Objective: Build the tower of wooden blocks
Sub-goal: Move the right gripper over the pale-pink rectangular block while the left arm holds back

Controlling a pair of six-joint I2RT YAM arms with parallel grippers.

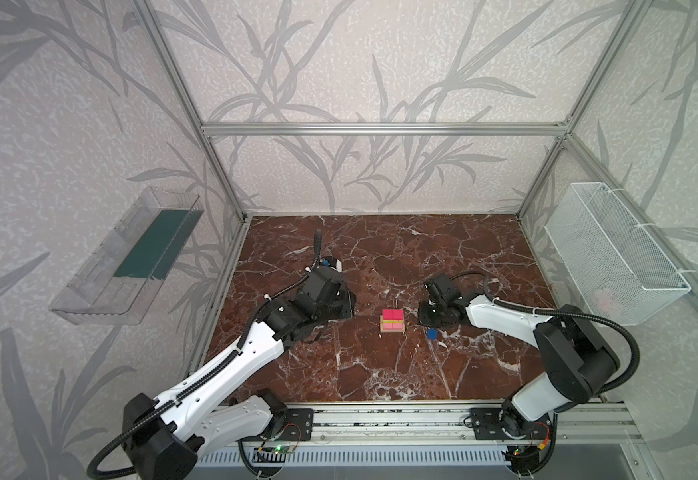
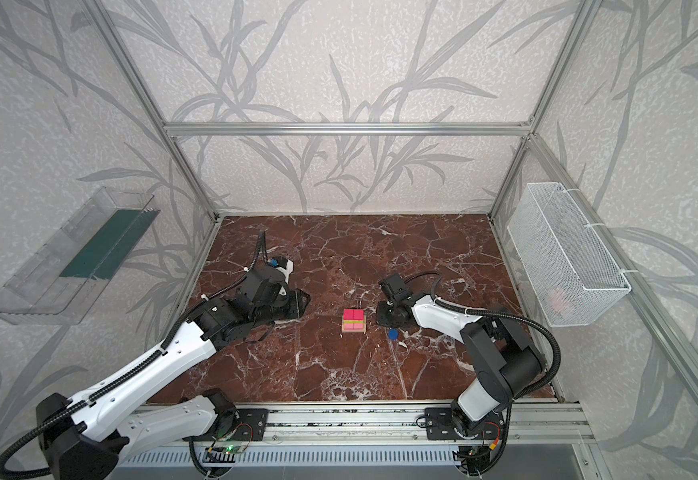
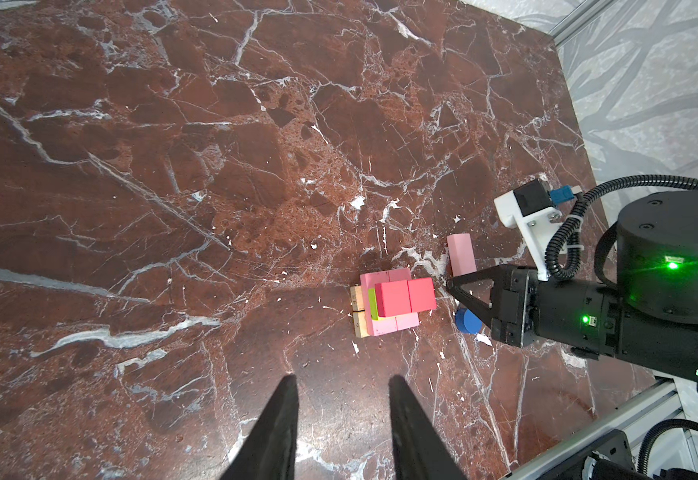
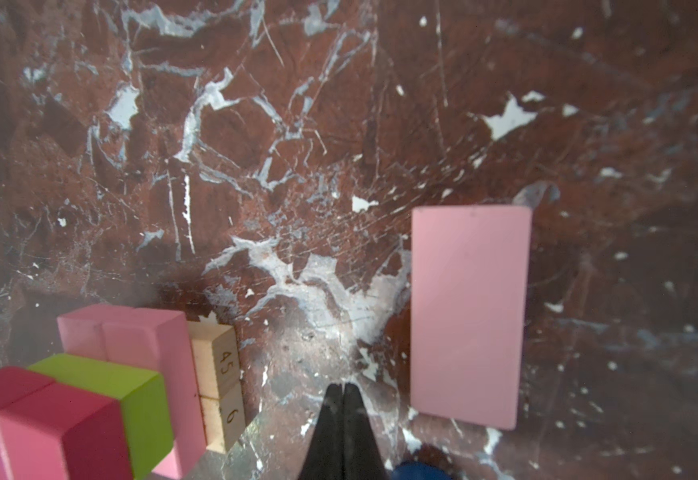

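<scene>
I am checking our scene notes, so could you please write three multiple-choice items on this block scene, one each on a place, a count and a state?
1. Where is the blue disc relative to the block stack?
A) on top of it
B) on the table beside it
C) under it

2. How many red cubes top the stack?
A) one
B) two
C) three

3. How is the right hand?
A) shut and empty
B) shut on a block
C) wide open

Answers: 1 B, the disc lies on the table, apart from the stack; 2 B, two sit side by side on the green bar; 3 A, its fingers meet with nothing between, the loose pink bar lying beside them.
</scene>
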